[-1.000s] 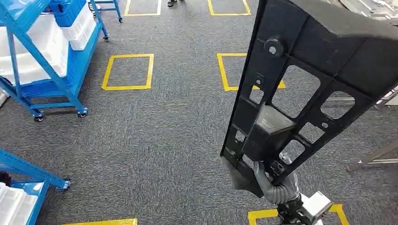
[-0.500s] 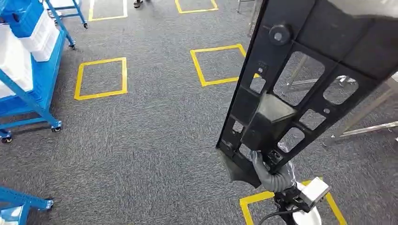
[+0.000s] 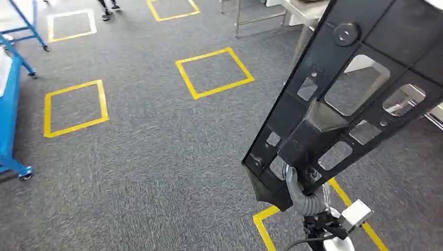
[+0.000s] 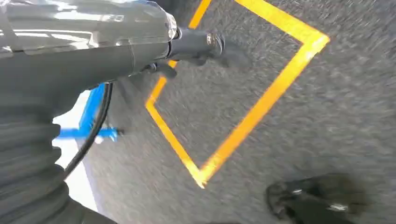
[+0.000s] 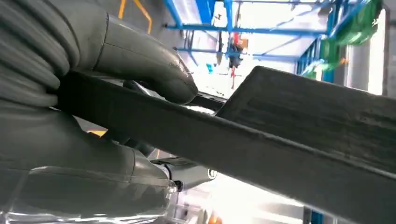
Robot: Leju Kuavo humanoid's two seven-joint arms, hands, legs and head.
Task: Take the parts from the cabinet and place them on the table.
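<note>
My right robot hand [image 3: 302, 194] is clamped on the lower end of a long black plastic part [image 3: 360, 78], a flat, rigid panel pierced with rounded rectangular cut-outs, small square holes and a round knob near its upper end; it rises steeply from my grip and leans up and to the right across the head view, held in the air above the floor. In the right wrist view, the thick grey thumb [image 5: 140, 60] presses down on the panel's matte, faintly scuffed edge [image 5: 280, 140], with the ribbed grey cover bunched behind it and darker fingers under the panel. A boxy, wedge-shaped block of the same dull black plastic juts from the panel's face just above my grip. Below lies a coarse grey carpet [image 3: 156, 157], speckled in texture, marked with square outlines of yellow tape [image 3: 213, 72]. A blue metal trolley frame on castors [image 3: 10, 104] stands at the left edge, and pale metal legs of a bench [image 3: 303, 31] show behind the panel at the top. My left robot hand [image 4: 196, 46] hangs over the carpet near a corner of yellow tape; it looks dark and blurred, and I cannot tell how its fingers are set
</note>
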